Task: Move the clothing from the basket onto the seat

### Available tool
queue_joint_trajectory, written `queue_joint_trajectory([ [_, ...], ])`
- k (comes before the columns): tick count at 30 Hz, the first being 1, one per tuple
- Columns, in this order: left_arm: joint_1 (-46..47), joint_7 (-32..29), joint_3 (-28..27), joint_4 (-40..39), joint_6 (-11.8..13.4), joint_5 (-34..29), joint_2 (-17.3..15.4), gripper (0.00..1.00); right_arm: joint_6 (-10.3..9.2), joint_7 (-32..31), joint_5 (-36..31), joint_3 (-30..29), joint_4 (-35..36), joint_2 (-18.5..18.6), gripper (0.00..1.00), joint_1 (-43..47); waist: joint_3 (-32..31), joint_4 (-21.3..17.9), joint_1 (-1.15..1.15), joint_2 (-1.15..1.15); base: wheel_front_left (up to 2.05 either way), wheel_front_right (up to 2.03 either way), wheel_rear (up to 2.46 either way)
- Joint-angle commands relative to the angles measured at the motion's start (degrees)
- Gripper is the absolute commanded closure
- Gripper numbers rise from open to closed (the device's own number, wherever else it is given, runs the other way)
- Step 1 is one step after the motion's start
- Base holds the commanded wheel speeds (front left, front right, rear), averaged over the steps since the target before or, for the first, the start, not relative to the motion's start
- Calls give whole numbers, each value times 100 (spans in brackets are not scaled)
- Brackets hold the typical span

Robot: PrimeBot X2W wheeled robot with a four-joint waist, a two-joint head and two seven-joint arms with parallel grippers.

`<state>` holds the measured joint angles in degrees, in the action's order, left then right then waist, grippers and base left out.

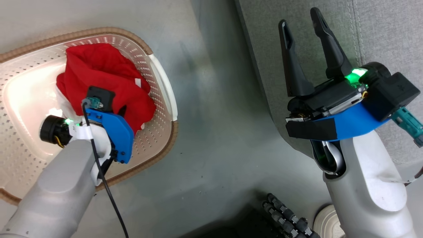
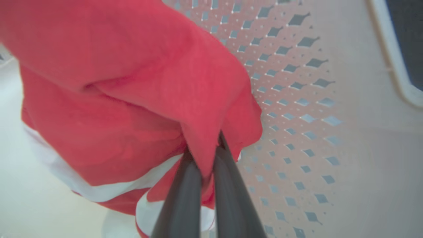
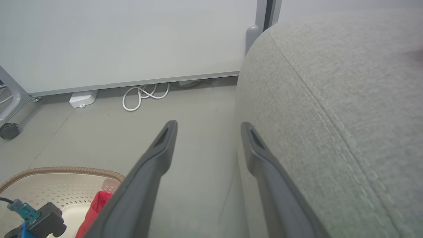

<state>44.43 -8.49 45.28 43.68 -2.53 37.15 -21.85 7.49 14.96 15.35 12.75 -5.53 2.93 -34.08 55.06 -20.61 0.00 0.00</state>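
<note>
The red clothing (image 1: 105, 76) with white trim lies bunched in the cream basket (image 1: 164, 86) on the floor at the left. My left gripper (image 2: 203, 150) reaches down into the basket and is shut on a fold of the clothing (image 2: 138, 99); its fingertips are hidden under the wrist in the head view. The perforated basket wall (image 2: 297, 99) stands just behind the fold. My right gripper (image 1: 300, 18) is open and empty, held over the front edge of the grey seat (image 1: 383, 33). In the right wrist view the right gripper (image 3: 209, 125) points along the seat's (image 3: 330, 82) rounded side, with the basket (image 3: 66, 172) and clothing (image 3: 99, 201) at lower left.
Grey floor (image 1: 214, 132) runs between basket and seat. A white cable (image 3: 142, 96) and a white power block (image 3: 82, 98) lie by the far wall, with a caster wheel (image 3: 8, 130) at the left. My dark base parts (image 1: 287, 218) show at the bottom.
</note>
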Motion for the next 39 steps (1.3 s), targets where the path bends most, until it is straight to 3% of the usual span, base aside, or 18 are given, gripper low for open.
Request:
queue_joint_trajectory([
  [1, -39, -9, 12, -65, 42, 5, -6, 100, 1, 32, -47, -10, -30, -7, 0, 32, -44, 51, 0, 0, 0, 0, 0],
  [10, -396, 255, 114, -580, 358, 2, 397, 100, 1, 31, -451, -159, -387, -4, 0, 226, -1014, 583, 0, 0, 0, 0, 0],
  [14, -517, 591, 164, -467, 52, 40, 358, 100, 1, -43, -730, -242, -591, -1, 0, 394, -1729, 905, 0, 0, 0, 0, 0],
  [23, -562, 1536, 487, 211, -405, -6, 789, 100, 1, -487, -1061, -278, -814, 1, 0, 955, -3250, 1542, 0, 0, 0, 0, 0],
  [30, -440, 1990, 870, 636, -501, 150, 1206, 100, 1, -737, -1005, -202, -890, 1, 0, 1483, -4235, 1879, 0, 0, 0, 0, 0],
  [39, -158, 2231, 1412, 313, -496, 676, 1463, 100, 1, -1033, -943, -186, -840, 1, 0, 2102, -5163, 2149, 0, 0, 0, 0, 0],
])
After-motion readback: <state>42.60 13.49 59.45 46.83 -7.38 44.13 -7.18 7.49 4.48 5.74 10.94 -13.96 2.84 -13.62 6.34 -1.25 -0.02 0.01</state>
